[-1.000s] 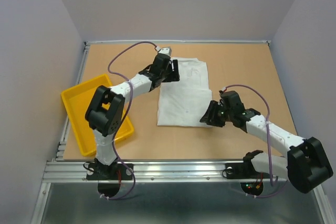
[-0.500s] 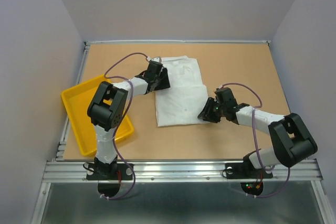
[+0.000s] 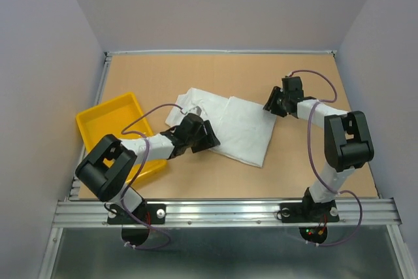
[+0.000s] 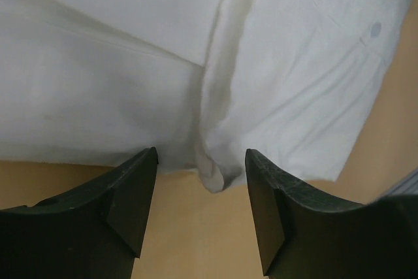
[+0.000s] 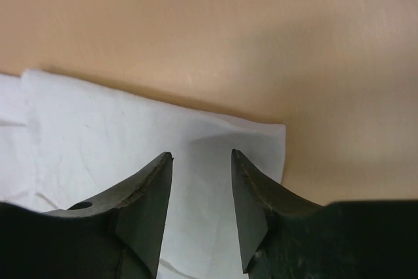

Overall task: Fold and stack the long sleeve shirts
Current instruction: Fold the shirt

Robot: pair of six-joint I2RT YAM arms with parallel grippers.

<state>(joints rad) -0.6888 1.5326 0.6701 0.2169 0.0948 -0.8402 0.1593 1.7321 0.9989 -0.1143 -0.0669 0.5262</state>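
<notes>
- Currently, top external view: the long sleeve shirt lies folded into a panel at the middle of the surface. Its long axis runs from 10 o'clock to 4 o'clock.
- One second ago the panel lay square to the surface edges; it has since been swung round and drawn towards the near side.
- The left pincer has moved from the shirt's far-left corner and is now at its 7 o'clock edge. The right pincer has moved from the near-right corner and is now at the 2 o'clock corner.
- The yellow tray sits at 9 o'clock of the shirt, just beside its rumpled end.
- Left wrist view: the left pincer is wide open. Both fingers rest low over bare surface, and the rolled fold edge of the shirt lies at 12 o'clock between the tips. Nothing is clamped. One button shows at 2 o'clock.
- Right wrist view: the right pincer is partly open over the flat corner of the shirt, with bare surface beyond. No fabric is pinched.
- Assessment: the reorientation appears still under way, with both pincers released. The next fold probably requires fresh grips at these two edges.
</notes>
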